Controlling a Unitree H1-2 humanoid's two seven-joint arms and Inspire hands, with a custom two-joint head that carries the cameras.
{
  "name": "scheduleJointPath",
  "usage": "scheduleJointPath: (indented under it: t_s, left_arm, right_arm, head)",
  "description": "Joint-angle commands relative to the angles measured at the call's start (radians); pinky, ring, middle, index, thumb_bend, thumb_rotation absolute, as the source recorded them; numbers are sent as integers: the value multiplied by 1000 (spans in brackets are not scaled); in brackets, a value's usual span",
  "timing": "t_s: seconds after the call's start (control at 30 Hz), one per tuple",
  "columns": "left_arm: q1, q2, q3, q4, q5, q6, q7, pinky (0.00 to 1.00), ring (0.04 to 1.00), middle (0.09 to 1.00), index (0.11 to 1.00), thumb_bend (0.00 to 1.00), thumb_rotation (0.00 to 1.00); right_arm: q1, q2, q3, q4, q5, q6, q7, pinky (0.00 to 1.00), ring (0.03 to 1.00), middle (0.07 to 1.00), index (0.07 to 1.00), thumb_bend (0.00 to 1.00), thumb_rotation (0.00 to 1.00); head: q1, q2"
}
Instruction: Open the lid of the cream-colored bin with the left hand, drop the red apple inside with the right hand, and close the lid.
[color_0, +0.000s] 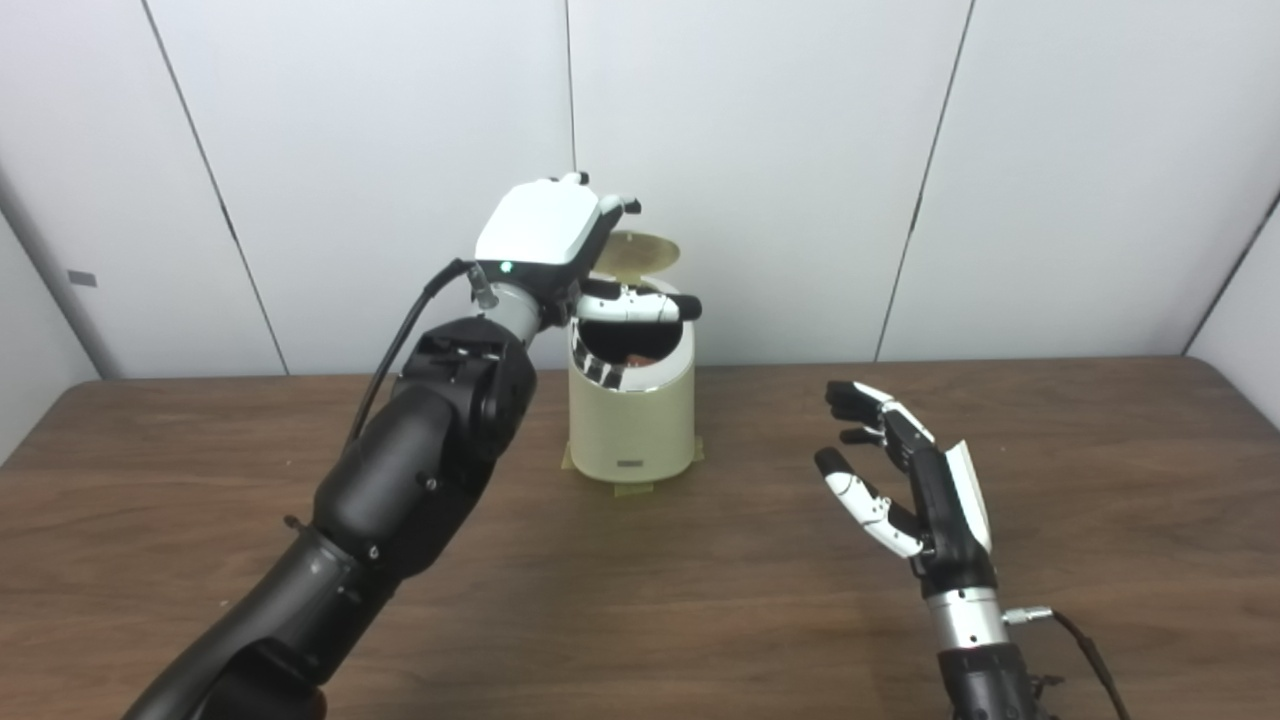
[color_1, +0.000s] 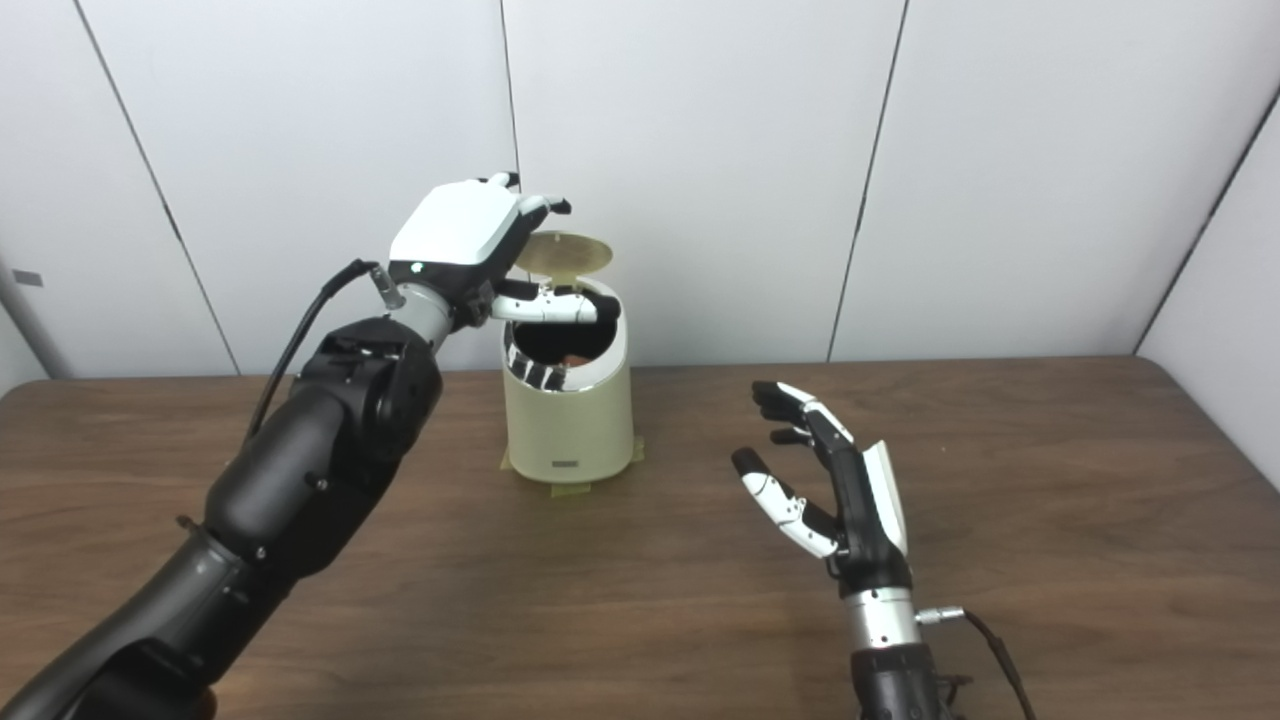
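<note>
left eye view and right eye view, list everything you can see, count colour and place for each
bin: one, cream-coloured, upright near the back middle of the table, taped down at its base
lid: one, cream, tipped up and open behind the bin's mouth
apple: one, a reddish bit shows inside the bin, mostly hidden
table: one, dark brown wood grain, fills the lower half of the view
wall panels: white, behind the table
left hand: one, white back with black fingers, raised at the bin's mouth by the open lid, open and not gripping the lid
right hand: one, black and white, open and holding nothing, above the table to the right of the bin
</note>
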Motion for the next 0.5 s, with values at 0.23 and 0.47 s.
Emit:
scheduleJointPath:
  t_s: [0.23, 0.47]
  left_arm:
    - [-32, -4, 10, -29, 21, -20, 2, 1000, 989, 877, 876, 982, 949]
    - [2, -8, 10, -61, 26, -36, 15, 1000, 993, 867, 876, 959, 944]
  right_arm:
    - [10, 4, -1, 8, -31, -31, -17, 646, 743, 758, 753, 296, 603]
    - [12, 7, -2, -1, -36, -17, -16, 645, 742, 756, 751, 297, 578]
  head:
    - [-5, 4]
    - [-4, 7]
